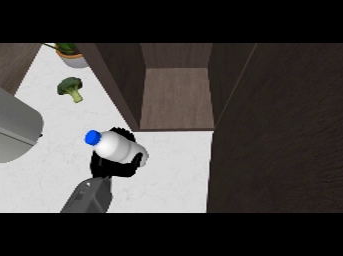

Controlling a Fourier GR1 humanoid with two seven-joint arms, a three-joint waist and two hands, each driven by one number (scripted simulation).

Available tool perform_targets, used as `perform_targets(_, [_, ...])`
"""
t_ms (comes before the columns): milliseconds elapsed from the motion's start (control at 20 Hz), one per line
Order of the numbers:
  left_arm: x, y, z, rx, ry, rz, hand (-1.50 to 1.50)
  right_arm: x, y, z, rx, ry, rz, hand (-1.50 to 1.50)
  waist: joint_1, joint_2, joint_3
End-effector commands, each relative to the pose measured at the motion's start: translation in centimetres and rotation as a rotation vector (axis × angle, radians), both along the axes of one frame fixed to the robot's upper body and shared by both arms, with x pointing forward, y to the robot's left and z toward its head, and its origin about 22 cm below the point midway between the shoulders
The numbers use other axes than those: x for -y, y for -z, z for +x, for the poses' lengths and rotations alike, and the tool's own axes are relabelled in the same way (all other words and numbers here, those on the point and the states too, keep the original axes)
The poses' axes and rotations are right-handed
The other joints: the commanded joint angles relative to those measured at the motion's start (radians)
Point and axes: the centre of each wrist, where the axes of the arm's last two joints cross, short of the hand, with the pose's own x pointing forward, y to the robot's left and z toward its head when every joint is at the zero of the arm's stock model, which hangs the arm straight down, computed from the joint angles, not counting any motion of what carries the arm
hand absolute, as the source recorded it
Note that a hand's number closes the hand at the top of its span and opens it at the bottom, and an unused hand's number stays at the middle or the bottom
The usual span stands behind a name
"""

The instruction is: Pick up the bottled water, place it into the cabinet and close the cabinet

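View from above onto a white counter (170, 172). An open wooden cabinet (178, 95) stands at the back of it. Its dark brown interior shows a bare shelf between two side walls. Its door (285, 130) is swung wide open, a large dark panel that fills the area right of the opening and reaches down to the lower edge of the view.

In front of the cabinet and a little left of its opening, the left hand (113, 169) holds the water bottle (120, 146). The bottle is white with a blue cap (93, 136) and is tipped over, with the cap pointing away from the cabinet towards the left. The black fingers and thumb are curled round the bottle's lower half, clamped on it and hiding part of its base. The bottle is outside the cabinet, near the front edge of its left wall but not touching it. The grey forearm (89, 197) runs from the hand to the bottom of the view.

Left of the cabinet, a piece of broccoli (71, 88) lies on the counter. Further back, close beside the cabinet's left wall, is a small potted plant (72, 54). Far left of the cabinet is a large rounded grey object (4, 130), possibly a kitchen appliance; only part of it shows.
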Motion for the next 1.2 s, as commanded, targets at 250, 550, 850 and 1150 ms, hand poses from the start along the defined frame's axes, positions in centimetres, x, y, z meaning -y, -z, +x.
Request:
perform_targets(250, [6.5, -6.4, 2.2, 0.09, 0.001, 0.137, 1.5, 0.0, -0.6, 0.1, 0.004, -0.01, 0.02, -1.5, -0.005, 0.001, 0.0])
perform_targets(550, [10.6, -12.2, 5.4, 0.091, 0.003, 0.177, 1.5, -0.1, -2.3, 0.3, 0.067, 0.01, 0.028, -1.5, -0.014, 0.006, -0.001])
perform_targets(850, [12.7, -14.9, 8.9, 0.07, -0.044, 0.31, 1.5, 1.0, -0.9, -0.2, 0.064, -0.005, 0.009, -1.5, -0.033, 0.008, 0.0])
perform_targets(1150, [13.1, -15.1, 10.9, 0.001, -0.088, 0.331, 1.5, 1.3, -0.2, 1.5, 0.076, 0.005, 0.029, -1.5, -0.037, 0.017, -0.001])
